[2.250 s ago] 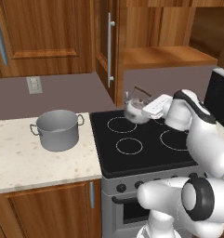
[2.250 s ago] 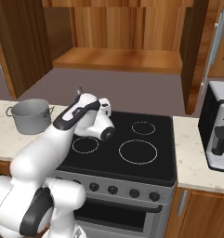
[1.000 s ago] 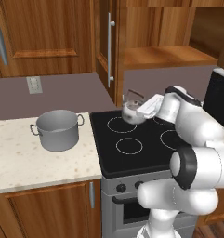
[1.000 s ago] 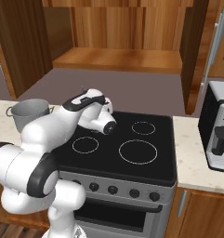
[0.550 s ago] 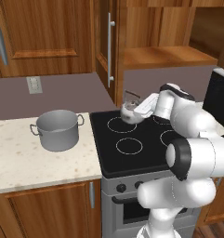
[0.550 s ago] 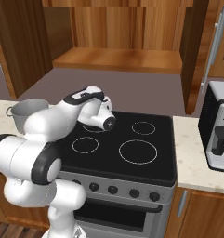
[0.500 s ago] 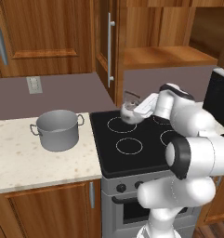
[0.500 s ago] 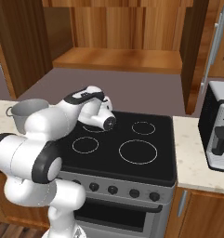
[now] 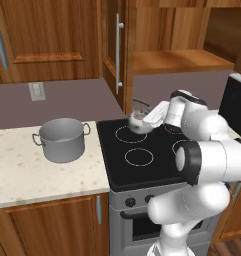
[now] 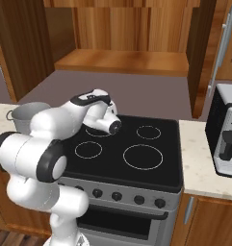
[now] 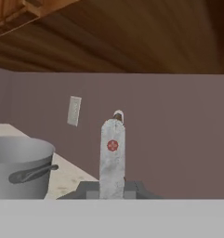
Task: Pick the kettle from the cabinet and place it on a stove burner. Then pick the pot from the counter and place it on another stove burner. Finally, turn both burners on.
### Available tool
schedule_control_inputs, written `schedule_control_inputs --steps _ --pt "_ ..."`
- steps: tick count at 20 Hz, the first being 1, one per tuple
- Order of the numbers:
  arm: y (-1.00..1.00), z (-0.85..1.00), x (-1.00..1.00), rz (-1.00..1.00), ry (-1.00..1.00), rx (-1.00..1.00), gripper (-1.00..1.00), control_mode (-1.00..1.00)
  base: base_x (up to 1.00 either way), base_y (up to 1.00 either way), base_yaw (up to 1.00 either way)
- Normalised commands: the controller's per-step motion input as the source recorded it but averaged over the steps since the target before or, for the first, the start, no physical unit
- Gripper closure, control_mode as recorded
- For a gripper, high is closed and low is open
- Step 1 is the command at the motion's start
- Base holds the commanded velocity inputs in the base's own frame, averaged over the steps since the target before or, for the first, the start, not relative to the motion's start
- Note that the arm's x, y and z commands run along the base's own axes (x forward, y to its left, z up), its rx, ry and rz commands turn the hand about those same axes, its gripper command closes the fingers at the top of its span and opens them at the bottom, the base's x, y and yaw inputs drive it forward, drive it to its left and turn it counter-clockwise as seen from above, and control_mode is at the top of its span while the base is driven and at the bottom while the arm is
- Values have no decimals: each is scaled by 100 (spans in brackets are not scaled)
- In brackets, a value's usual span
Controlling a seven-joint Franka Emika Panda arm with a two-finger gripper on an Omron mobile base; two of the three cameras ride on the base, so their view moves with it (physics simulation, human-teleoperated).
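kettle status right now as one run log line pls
phase: placing kettle | kettle: over rear left burner, held by body | gripper: shut on kettle | pot: on counter, untouched | burners: not yet on

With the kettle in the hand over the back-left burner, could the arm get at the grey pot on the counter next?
Probably yes, once it lets go: the wide grey metal pot stands alone on the speckled cream counter, just beside the black stove, nothing between. The hand is still shut on the small shiny silver kettle.

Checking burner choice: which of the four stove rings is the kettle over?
The rear ring nearest the pot: the kettle, at the end effector, sits over it; the other three lie bare.
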Motion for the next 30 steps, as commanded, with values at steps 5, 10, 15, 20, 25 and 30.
schedule_control_inputs --steps 5,10,15,20,25,30 --pt "13 -20 33 0 0 0 100 -100 0 0 0" --pt "8 -21 17 0 0 -1 100 -100 0 0 0" --pt "2 -26 21 0 0 0 100 -100 0 0 0" --pt "0 -18 26 0 0 0 100 -100 0 0 0" --pt "1 -15 29 0 0 0 100 -100 0 0 0" --pt "0 -15 24 0 3 0 100 -100 0 0 0"
